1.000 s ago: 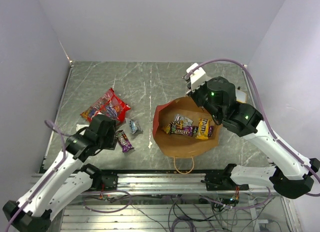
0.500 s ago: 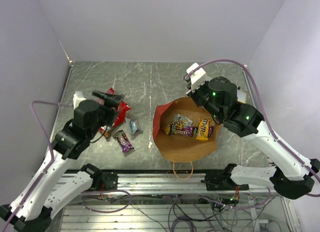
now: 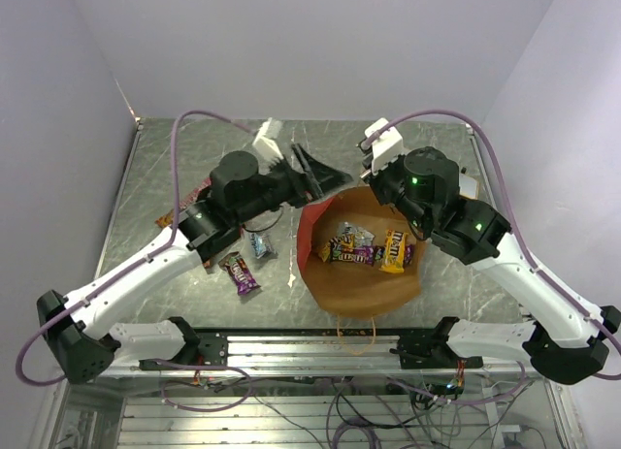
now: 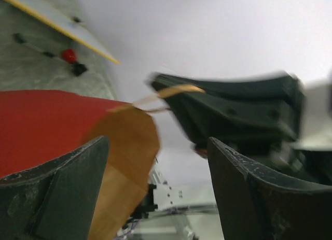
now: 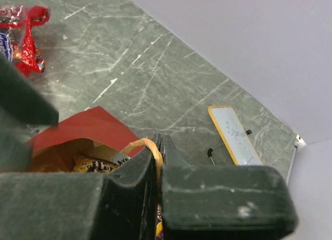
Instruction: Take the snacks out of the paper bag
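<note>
The left arm has swung right across. A second ago it was low over the little pile on the left of the desk (image 3: 155,168). Now the left claw (image 3: 325,175) is up at the far-left rim of the paper bag (image 3: 354,284). It arrives with nothing in it. In the wrist view its fingers (image 4: 62,193) stand wide apart, and the bag's brown paper and the right claw show between them. As far as I can tell they aren't touching either one. I read that as the last drop-off being done and the next pick starting.

The right claw (image 5: 160,162) hasn't budged at all. It's clamped fully shut on the bag's thin handle (image 5: 142,143) at the far rim, propping the mouth open.

Here's where everything sits:
- **Already out:** the red chip bag (image 5: 28,53), a silver-blue packet (image 3: 259,243) and a purple packet (image 3: 239,272) lie on the desk left of the bag.
- **Still inside:** a cluster of snacks (image 3: 354,247), including a yellow packet (image 3: 393,250), lies on the bag's lower wall.

So I'd guess it's roughly halfway, give or take. The next bit looks fiddly. The left claw has to drop into the mouth and pinch one packet without crumpling the rim or tugging against the right claw's hold.
</note>
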Action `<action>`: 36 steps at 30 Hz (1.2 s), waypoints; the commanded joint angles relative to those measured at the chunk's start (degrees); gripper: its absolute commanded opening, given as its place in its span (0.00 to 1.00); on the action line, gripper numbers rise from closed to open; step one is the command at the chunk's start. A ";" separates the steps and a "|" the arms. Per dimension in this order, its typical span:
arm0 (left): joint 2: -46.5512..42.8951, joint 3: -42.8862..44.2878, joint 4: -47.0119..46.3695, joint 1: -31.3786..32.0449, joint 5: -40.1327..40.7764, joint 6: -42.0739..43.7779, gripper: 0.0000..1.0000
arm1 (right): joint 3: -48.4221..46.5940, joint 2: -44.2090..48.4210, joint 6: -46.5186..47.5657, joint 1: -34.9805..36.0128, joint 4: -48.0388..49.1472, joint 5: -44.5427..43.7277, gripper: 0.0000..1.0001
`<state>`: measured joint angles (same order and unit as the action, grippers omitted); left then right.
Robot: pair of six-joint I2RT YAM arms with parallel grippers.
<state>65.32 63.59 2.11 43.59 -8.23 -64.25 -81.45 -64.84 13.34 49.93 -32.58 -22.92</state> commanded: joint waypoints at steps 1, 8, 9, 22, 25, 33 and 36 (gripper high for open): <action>1.71 9.11 -1.06 11.82 5.53 16.53 0.87 | -1.03 2.20 -3.95 -0.11 4.20 -1.57 0.00; -0.63 0.97 -7.31 24.24 16.40 27.87 0.87 | -0.42 2.48 -6.25 -0.10 4.05 -1.54 0.00; -0.01 1.76 -5.23 26.11 17.28 31.56 0.87 | -0.66 2.36 -6.45 -0.04 3.63 -1.60 0.00; 16.40 10.21 13.56 38.49 25.67 70.23 0.79 | -3.39 1.99 -6.93 -0.09 -0.85 -2.25 0.00; 18.56 8.82 12.63 38.49 28.54 75.26 0.79 | -4.22 1.76 -6.93 -0.10 -1.79 -2.13 0.00; 26.35 8.21 12.57 36.11 26.15 82.29 0.70 | -7.44 -0.56 -5.90 -0.10 -4.42 -1.26 0.00; 29.18 9.35 13.29 35.04 24.33 83.58 0.67 | -8.18 -1.00 -5.79 -0.10 -5.26 -1.10 0.00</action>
<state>91.79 71.44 14.79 80.23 18.22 15.11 -86.65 -65.76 7.42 49.93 -38.44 -23.86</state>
